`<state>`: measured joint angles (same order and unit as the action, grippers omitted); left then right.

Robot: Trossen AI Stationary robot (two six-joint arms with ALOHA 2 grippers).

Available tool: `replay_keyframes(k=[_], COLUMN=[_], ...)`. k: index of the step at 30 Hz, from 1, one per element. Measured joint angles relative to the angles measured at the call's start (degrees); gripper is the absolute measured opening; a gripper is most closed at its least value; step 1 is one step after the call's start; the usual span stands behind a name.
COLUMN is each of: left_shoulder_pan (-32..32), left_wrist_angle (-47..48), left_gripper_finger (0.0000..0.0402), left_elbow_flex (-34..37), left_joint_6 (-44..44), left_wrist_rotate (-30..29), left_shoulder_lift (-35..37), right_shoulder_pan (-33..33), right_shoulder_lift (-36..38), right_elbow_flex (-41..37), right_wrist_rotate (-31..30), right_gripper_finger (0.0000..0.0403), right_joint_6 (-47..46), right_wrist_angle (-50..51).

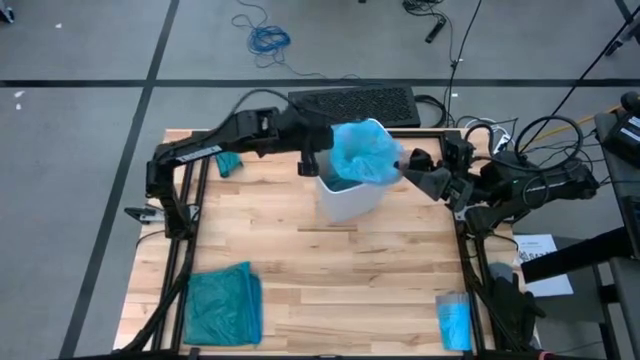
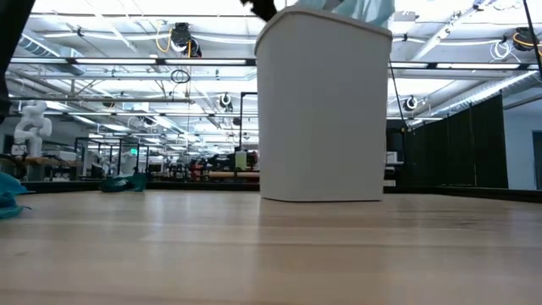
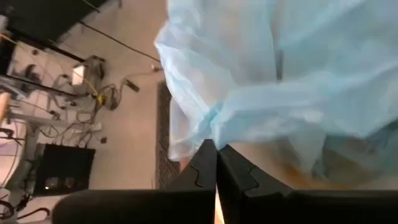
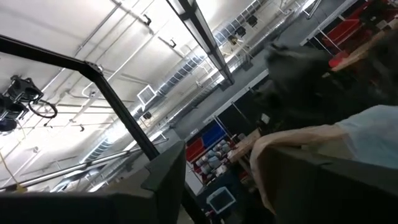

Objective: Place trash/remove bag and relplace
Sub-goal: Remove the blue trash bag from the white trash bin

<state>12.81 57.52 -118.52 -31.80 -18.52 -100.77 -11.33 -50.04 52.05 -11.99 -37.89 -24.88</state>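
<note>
While the left gripper point(image 3: 216, 163) has its 2 fingers pinched together on a fold of the bag point(image 3: 292, 81), the pale blue liner sits bunched over the mouth of the white bin point(image 1: 347, 200), which stands at the far middle of the table point(image 1: 330, 270). The right gripper point(image 1: 418, 170) is at the bin's opposite rim with its fingers spread, the liner's edge looped over one of them. The step looks like fitting the liner into the bin. To do it well, the left arm should draw the liner's edge slowly over the bin's rim so the thin plastic does not tear or slip, while the right arm steadies the bin or takes a second fold. No trash is visible from here. The teal bag point(image 1: 222, 305) and the folded blue packet point(image 1: 454, 320) lie on the near side.
</note>
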Motion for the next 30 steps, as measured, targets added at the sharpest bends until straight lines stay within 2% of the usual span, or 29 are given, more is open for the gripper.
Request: replay_keyframes(k=[5,8,12,18,21,26,30], left_shoulder_pan=[-0.32,-0.34,-0.48,-1.57,-1.87,-1.80,-1.83], left_wrist_angle=[0.33,-0.03,-2.88,-7.52,-7.31,-4.28,-4.35], left_gripper_finger=[0.0002,0.0001,0.0001,0.0001,0.0000,0.0000,0.0000], left_elbow_flex=[-4.82,-7.46,-8.94,-10.70,-11.19,-11.14,-11.14], left_joint_6=[1.66,4.01,7.63,9.01,9.01,8.97,8.95], left_wrist_rotate=[1.47,6.68,16.96,25.00,25.30,21.51,22.65], left_shoulder_lift=[0.55,1.23,1.71,1.95,2.06,1.96,1.96], right_shoulder_pan=[-0.02,-0.01,0.16,1.12,1.20,1.18,1.81], right_shoulder_lift=[-0.02,-0.04,-0.02,-0.02,-0.02,-0.02,-0.01], right_elbow_flex=[0.00,0.00,0.00,0.00,0.00,0.00,0.02], right_wrist_rotate=[0.03,0.02,-0.06,-0.11,-0.06,-0.02,-0.31], right_gripper_finger=[0.0178,0.0178,0.0178,0.0178,0.0178,0.0178,0.0178], right_joint_6=[-0.80,-1.06,-1.01,-1.07,-1.09,-2.31,-3.84], right_wrist_angle=[0.85,1.23,1.70,1.77,1.77,2.52,5.94])
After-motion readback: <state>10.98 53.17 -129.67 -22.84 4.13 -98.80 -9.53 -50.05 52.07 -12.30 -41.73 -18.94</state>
